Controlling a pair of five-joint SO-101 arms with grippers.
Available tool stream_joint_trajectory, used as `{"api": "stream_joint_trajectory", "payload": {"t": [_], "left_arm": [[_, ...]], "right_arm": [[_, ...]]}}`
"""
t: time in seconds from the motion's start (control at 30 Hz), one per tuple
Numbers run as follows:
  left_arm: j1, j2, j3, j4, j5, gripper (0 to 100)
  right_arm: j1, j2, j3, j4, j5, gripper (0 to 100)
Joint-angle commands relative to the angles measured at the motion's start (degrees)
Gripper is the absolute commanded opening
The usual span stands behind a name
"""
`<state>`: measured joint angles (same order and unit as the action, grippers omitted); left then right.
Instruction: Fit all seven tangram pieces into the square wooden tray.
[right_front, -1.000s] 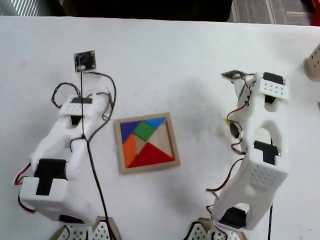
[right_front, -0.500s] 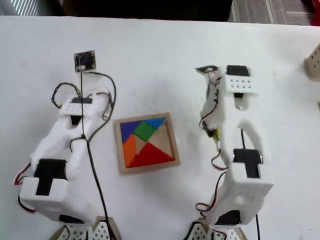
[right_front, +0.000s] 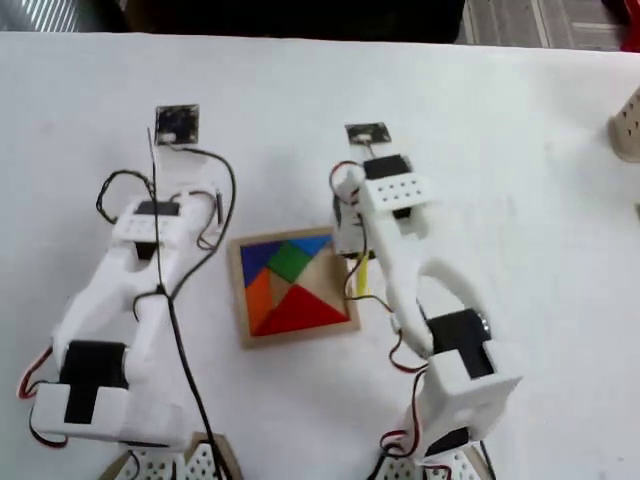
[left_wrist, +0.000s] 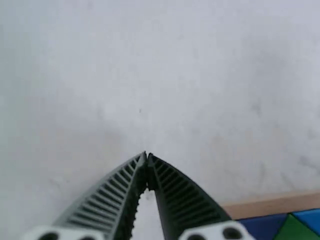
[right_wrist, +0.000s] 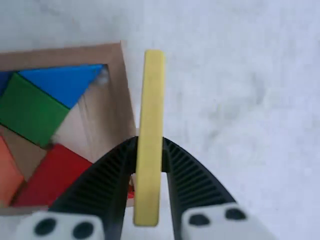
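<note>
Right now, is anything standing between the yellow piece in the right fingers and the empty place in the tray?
Nothing visible blocks it. The right gripper holds the yellow piece on edge just outside the tray. The bare gap lies just inside that rim, beside the blue triangle. Only the rim is between them.

You count one square wooden tray (right_front: 300, 336). Five lie in it: one red triangle (right_front: 300, 310), one green square (right_front: 290, 262), one light blue triangle (right_front: 312, 244), one dark blue triangle (right_front: 255, 262) and one orange piece (right_front: 260, 298). One yellow piece (right_wrist: 150, 100) stands between the right gripper's (right_wrist: 149, 142) jaws.
</note>
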<state>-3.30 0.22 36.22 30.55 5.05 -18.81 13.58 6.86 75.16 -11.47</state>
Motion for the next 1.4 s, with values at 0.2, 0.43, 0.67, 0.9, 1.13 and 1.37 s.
{"api": "stream_joint_trajectory", "payload": {"t": [0.2,0.43,0.67,0.9,1.13,1.37], "left_arm": [[0.75,-3.12,-0.53,0.18,-1.05,2],[0.75,-3.12,-0.62,0.09,-1.05,2],[0.75,-3.03,-0.44,0.09,-1.05,2],[0.75,-3.03,-0.44,0.09,-1.05,2],[0.75,-3.03,-0.35,-0.97,-1.05,2],[0.75,-3.03,-0.35,-1.05,-1.14,2]], "right_arm": [[-4.44,3.12,-0.18,-5.32,-5.54,1.7],[-4.88,7.87,-0.62,-5.41,7.56,2.1],[-8.84,7.87,-0.7,-5.14,16.53,10.1],[-9.98,7.78,-2.64,-4.0,17.58,30.3],[-9.63,7.78,-15.82,11.12,17.49,32.9],[-5.93,3.03,-21.98,21.85,20.04,30.8]]}}
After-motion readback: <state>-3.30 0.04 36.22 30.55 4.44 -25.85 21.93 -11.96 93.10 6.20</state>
